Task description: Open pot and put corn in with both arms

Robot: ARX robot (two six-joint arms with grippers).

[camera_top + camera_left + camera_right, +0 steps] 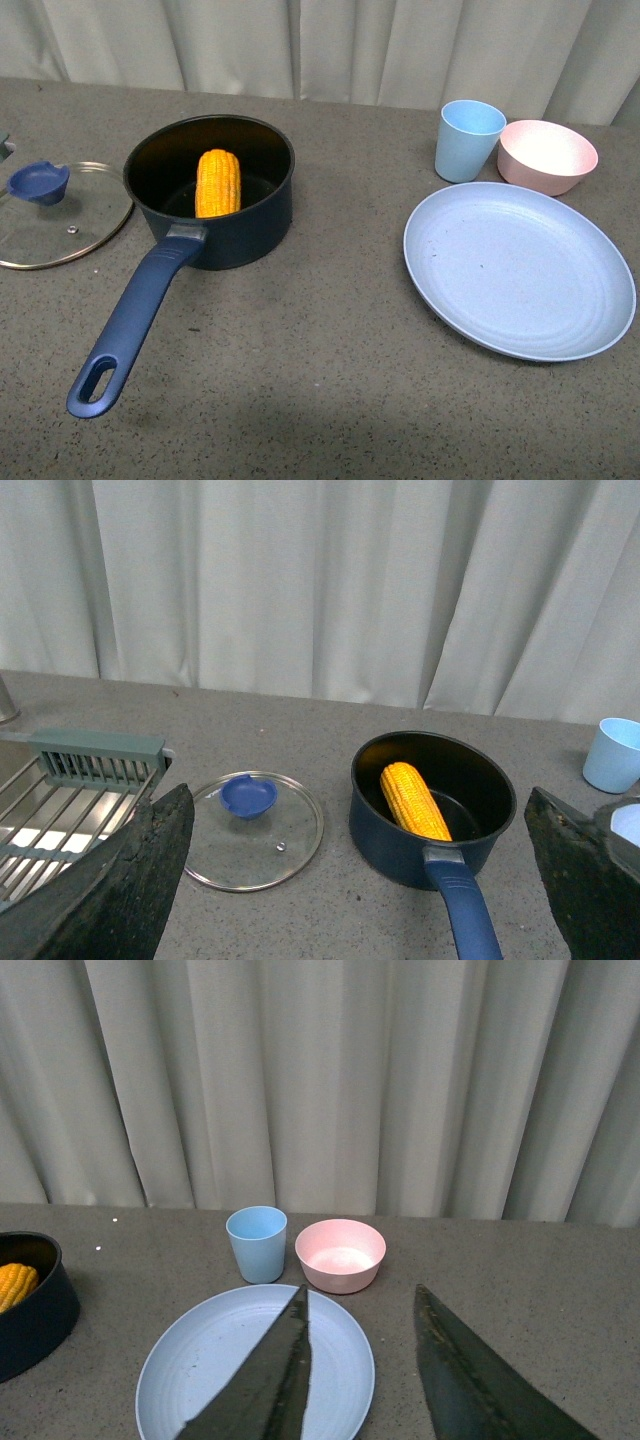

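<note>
Pot (215,200) sits on the tabletop (320,400) toward its left edge, lid off. Corn (218,182) lies inside it, leaning on the black inner wall, one end raised toward the rim. Handle points at the near edge. Glass lid (60,215) with blue knob lies flat just beside the pot, at the left edge. By the look of it the task's goal is met.

Neither arm shows in the front view. Left gripper (360,880): fingers spread wide apart, holding nothing, above the tabletop with lid and pot between them in its own view. Right gripper (365,1360): fingers apart, empty, over the blue plate (520,270). Blue cup (468,140) and pink bowl (548,155) stand just beside each other toward the far right corner, behind the plate.

Risks, as I judge them:
- Long handle sticks out toward the near edge; an arm sweeping low could catch it, spin the pot and tip the corn out.
- Lid sits near the left edge, next to a wire rack (50,810); a nudge from the left arm could slide it off.
- Right arm dropping would hit the plate.

No brands, labels or readable writing anywhere.
</note>
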